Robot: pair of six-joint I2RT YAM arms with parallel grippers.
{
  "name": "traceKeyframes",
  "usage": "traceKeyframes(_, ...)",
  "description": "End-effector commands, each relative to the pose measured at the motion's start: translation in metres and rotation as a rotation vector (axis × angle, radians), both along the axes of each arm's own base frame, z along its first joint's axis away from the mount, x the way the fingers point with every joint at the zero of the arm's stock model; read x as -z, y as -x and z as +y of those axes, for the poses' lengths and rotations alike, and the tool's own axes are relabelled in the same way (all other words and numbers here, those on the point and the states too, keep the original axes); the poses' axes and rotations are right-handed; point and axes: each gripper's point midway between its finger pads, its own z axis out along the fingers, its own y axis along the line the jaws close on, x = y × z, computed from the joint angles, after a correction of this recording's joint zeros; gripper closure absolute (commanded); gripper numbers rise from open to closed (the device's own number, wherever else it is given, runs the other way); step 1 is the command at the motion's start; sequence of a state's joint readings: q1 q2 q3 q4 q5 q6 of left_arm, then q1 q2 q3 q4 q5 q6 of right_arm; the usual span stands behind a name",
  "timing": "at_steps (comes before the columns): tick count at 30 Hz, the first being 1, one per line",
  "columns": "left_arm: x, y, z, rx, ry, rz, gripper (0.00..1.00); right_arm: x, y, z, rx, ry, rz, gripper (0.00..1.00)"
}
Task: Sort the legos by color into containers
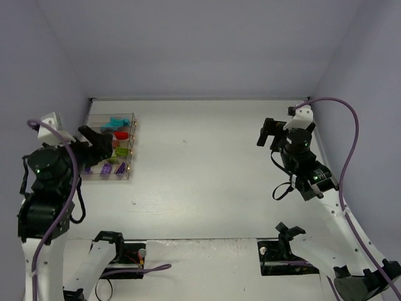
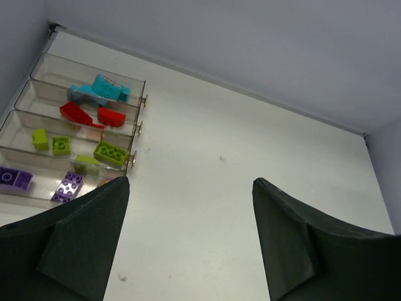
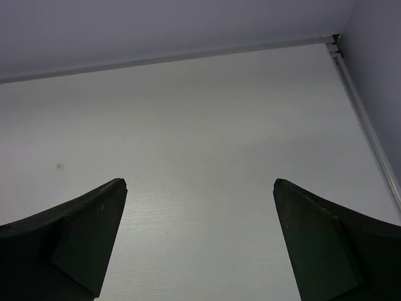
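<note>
My left gripper (image 2: 191,182) hangs open and empty high above the containers (image 2: 81,68) at the tabletop's (image 2: 250,144) far left; the legos (image 2: 110,152) lie inside, one color per bin: cyan, red, green, purple. My right gripper (image 3: 199,182) gapes wide, empty too

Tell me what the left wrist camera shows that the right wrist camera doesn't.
Only the left wrist view: the containers, with cyan legos, red legos, lime green legos and purple legos each in their own bin. Only the right wrist view: the metal rail along the right edge. Both: white table, the back wall, and that arm's own gripper open and empty, left gripper and right gripper alike.
</note>
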State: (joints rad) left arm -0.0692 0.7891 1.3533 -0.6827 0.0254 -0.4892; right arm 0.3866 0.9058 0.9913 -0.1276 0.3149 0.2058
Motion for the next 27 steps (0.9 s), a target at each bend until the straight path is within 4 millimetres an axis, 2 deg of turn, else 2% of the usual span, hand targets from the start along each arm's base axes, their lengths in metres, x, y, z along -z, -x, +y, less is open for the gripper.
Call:
traceKeyframes(1,0.012,0.034,0.007,-0.005,-0.073,0.004,0.26,-0.043,0.009,-0.016,0.034,0.030,-0.123,0.00)
traceKeyframes(2,0.013,0.034,0.006,0.001,-0.073,0.003,0.26,-0.044,0.009,-0.016,0.034,0.031,-0.123,0.00)
traceKeyframes(4,0.018,0.050,0.009,-0.007,-0.083,0.008,0.25,-0.050,0.017,-0.020,0.039,0.025,-0.150,0.00)
traceKeyframes(9,0.029,0.068,0.008,0.004,-0.072,0.023,0.23,-0.059,0.033,-0.031,0.047,0.064,-0.180,0.00)
traceKeyframes(13,0.035,0.076,0.006,0.017,-0.051,0.023,0.23,-0.072,0.048,-0.038,0.050,0.068,-0.212,0.00)
traceKeyframes(18,0.036,0.086,0.011,0.007,-0.081,0.021,0.21,-0.077,0.060,-0.044,0.058,0.046,-0.241,0.00)
traceKeyframes(27,0.046,0.097,0.015,-0.008,-0.083,0.045,0.18,-0.077,0.066,-0.046,0.046,0.071,-0.240,0.00)
